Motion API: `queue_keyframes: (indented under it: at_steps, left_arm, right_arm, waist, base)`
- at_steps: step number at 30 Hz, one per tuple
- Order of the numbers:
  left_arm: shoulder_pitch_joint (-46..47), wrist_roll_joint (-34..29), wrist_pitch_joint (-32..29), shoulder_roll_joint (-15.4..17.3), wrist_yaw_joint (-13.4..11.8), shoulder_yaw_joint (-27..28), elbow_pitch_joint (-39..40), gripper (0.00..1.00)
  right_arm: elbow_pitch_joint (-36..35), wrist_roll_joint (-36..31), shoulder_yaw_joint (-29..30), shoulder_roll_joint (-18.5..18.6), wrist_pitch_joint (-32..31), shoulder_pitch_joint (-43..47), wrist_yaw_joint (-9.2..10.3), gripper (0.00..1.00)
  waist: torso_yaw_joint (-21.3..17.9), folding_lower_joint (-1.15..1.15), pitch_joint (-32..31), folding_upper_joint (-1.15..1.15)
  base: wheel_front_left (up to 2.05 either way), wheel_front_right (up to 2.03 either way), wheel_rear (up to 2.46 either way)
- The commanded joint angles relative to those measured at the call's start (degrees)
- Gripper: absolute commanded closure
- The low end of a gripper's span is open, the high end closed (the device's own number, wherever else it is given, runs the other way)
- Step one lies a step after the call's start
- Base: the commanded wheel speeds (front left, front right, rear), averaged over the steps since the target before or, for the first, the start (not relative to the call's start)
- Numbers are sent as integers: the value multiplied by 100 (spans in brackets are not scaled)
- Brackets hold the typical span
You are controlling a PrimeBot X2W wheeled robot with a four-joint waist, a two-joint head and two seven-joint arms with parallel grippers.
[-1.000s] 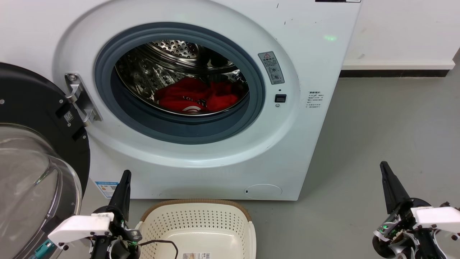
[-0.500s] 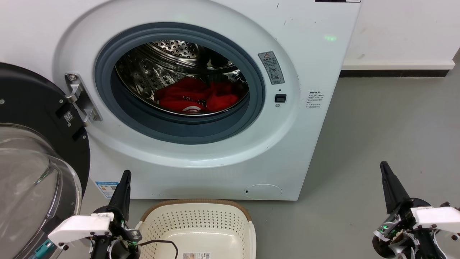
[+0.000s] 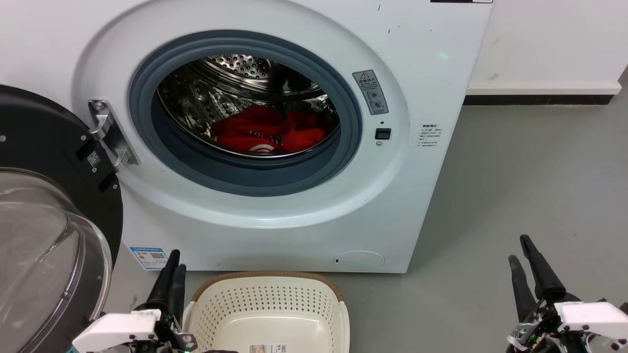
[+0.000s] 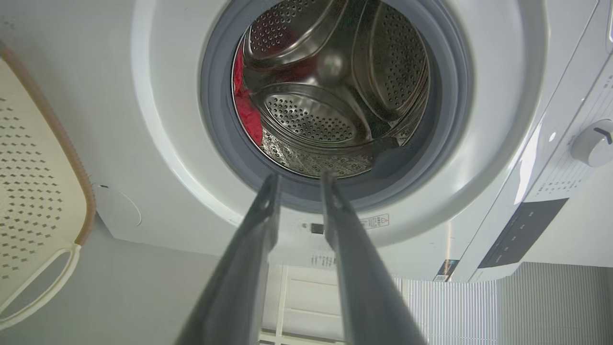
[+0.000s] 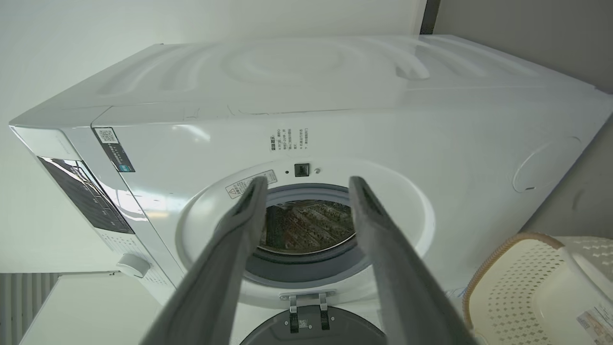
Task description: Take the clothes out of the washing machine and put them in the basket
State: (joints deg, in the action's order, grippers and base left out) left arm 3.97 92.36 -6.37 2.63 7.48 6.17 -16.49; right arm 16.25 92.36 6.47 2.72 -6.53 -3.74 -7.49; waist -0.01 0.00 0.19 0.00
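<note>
In front of the washing machine [image 3: 431,88], head view: the door [image 3: 44,147] is swung fully open to the left on its hinge [image 3: 110,135]. The clothes [image 3: 265,130] lie as a red heap on the bottom of the drum [image 3: 235,68], behind the grey rubber rim [image 3: 245,179]. The basket [image 3: 267,275] stands on the floor [image 3: 515,171] just before the washer, nothing in it but a label. The left gripper [image 3: 176,260] hangs low beside the basket's left edge. The right gripper [image 3: 518,248] is low and well off to the right. Neither is near the porthole.

Left wrist view: the fingers [image 4: 258,230] stand a narrow gap apart, holding nothing and aimed at the lower rim of the porthole. A strip of red fabric shows at the drum's left side. The basket rim is at the frame's left edge, and a control knob [image 4: 594,141] at the far right.

Right wrist view: the fingers [image 5: 230,239] are spread wider, holding nothing, and frame the porthole from a distance. The door's hinge end sits below and the basket at lower right.

Judgement: the step in hand is the reach for the first garment; nothing has been moved over. The next move calls for one arm to rise and enter the porthole, opened wide enough to bite into the heap.

Obstacles: the rubber rim's lip must be cleared going in and coming out. The open door crowds the left arm's side. Loose fabric may trail or snag on the rim.
</note>
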Motion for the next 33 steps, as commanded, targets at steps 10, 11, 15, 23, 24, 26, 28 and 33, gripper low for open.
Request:
queue_keyframes:
  at_steps: [10,11,15,23,24,26,28,33]
  left_arm:
    - [-51,-266,324,7,0,-22,306,0]
    - [-58,-307,351,8,0,-8,325,0]
    - [-88,-513,456,9,0,101,341,0]
    - [-94,-1065,651,12,0,410,340,0]
    - [-94,-1174,675,12,0,463,336,0]
    - [-84,-1381,722,13,-22,542,342,0]
    - [-64,-1572,767,14,-49,625,398,0]
    - [-47,-2283,873,15,-211,795,744,0]
  right_arm:
    - [-216,-196,-90,12,327,32,0,0]
    - [-215,-236,-91,12,355,36,0,0]
    - [-208,-506,-48,13,460,42,0,0]
    - [-212,-1573,215,15,658,5,0,0]
    - [-238,-1756,240,15,681,-4,0,0]
    - [-342,-2172,273,16,728,-18,0,0]
    - [-460,-2590,299,16,772,-15,0,0]
    - [-838,-3667,309,17,882,-12,0,0]
  waist:
    - [-17,0,7,0]
    - [-19,0,7,0]
    - [-27,0,7,0]
    - [-43,0,8,0]
    - [-45,0,7,0]
    - [-48,0,8,0]
    - [-51,0,9,0]
    - [-54,0,19,0]
  base:
    - [0,0,0]
    - [0,0,0]
    - [0,0,0]
    - [0,0,0]
    - [0,0,0]
    - [0,0,0]
    - [0,0,0]
    - [0,0,0]
